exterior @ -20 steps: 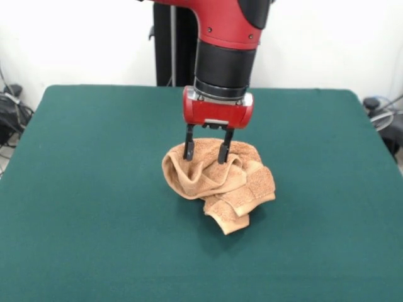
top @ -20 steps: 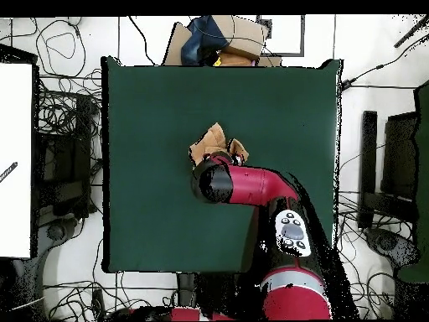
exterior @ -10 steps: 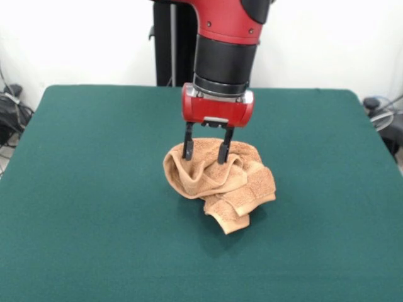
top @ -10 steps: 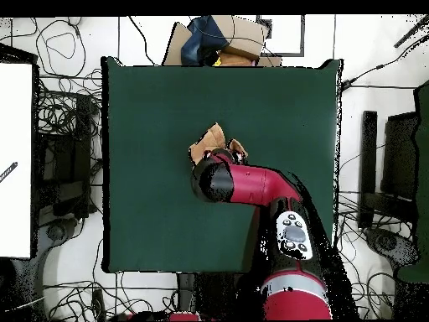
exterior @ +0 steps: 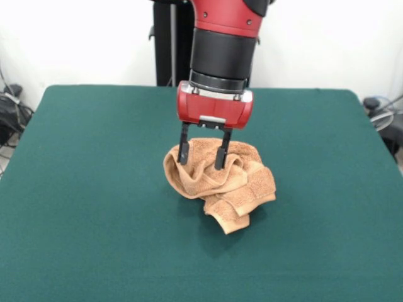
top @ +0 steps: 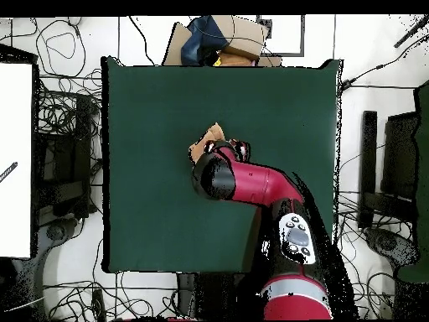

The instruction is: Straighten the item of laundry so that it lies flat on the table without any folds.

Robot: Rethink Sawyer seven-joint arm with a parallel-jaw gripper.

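Directly under the gripper (exterior: 202, 151) sits the towel (exterior: 221, 182), bunched into a crumpled heap near the middle of the table (exterior: 94, 189). Jaws stand apart, pointing down at a tilt, with a raised fold of cloth between them; both tips overlap the heap's top, contact cannot be told. Most of the heap spreads below and to the right of the jaws in the front view. From overhead the arm (top: 251, 184) covers much of the towel (top: 205, 141)

A plain white wall (exterior: 327, 38) rises behind. On the pale floor (top: 356, 50), tangled black cables (top: 59, 109) lie beside cardboard boxes (top: 239, 38) and a white panel (top: 15, 159).
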